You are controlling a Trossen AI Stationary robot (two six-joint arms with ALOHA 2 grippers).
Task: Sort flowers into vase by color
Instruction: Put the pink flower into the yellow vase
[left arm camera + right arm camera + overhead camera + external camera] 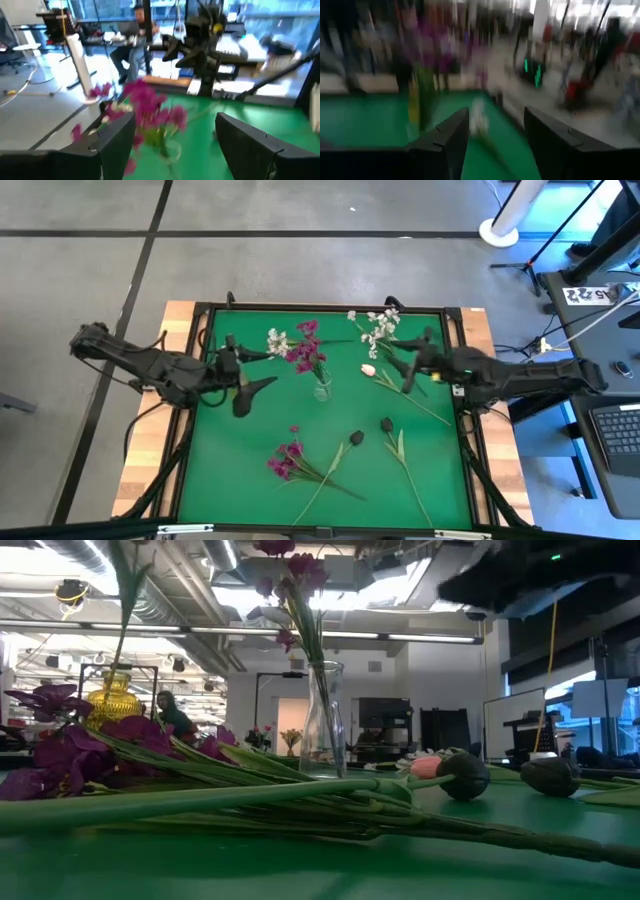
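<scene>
Right now the left fingers gape wide, the right only partway, both empty. Left gripper (250, 390) hangs at nine o'clock of the clear glass vase (322, 388), which already holds magenta sprigs (305, 352). Right gripper (407, 370) hovers at three o'clock by the pale pink bud (369, 369), probably its next pick. Loose purple sprig (285, 458) lies at six.

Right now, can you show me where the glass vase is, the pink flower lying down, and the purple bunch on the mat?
glass vase (322, 388), high view, on its clear body.
pink flower (368, 369), high view, on its bud.
purple bunch (284, 460), high view, on its blossoms.
</scene>
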